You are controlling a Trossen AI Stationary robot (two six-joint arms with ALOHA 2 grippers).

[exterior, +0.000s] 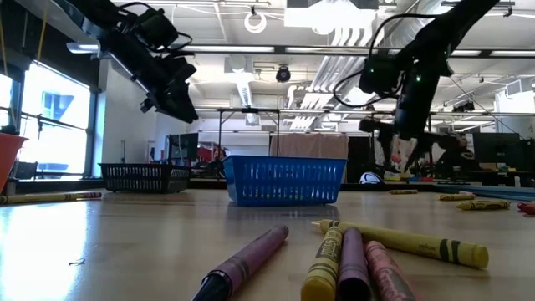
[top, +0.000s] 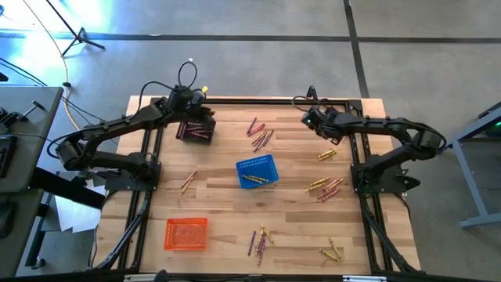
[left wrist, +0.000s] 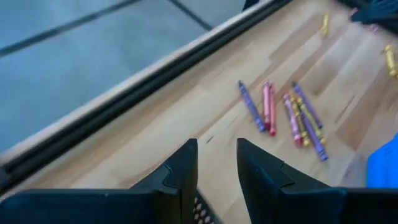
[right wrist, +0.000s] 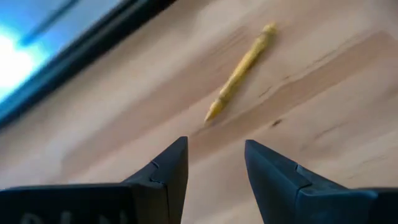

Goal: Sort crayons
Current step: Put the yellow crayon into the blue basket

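While the left tool (left wrist: 216,168) hovers empty, fingers apart, over the black basket (top: 196,130), the right tool (right wrist: 214,165) gapes above a yellow crayon (right wrist: 241,70) on the surface (top: 219,200), seemingly lining up a pick.

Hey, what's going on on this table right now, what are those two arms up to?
Two robot arms are sorting crayons into mesh baskets. The left gripper hovers above the black basket at the far left of the table, fingers apart and empty. The right gripper is open and empty above the bare wood, with a yellow crayon lying just ahead of it. The blue basket in the middle holds a yellow crayon or two; the orange basket sits near the front. Many crayons lie in clusters, unsorted.
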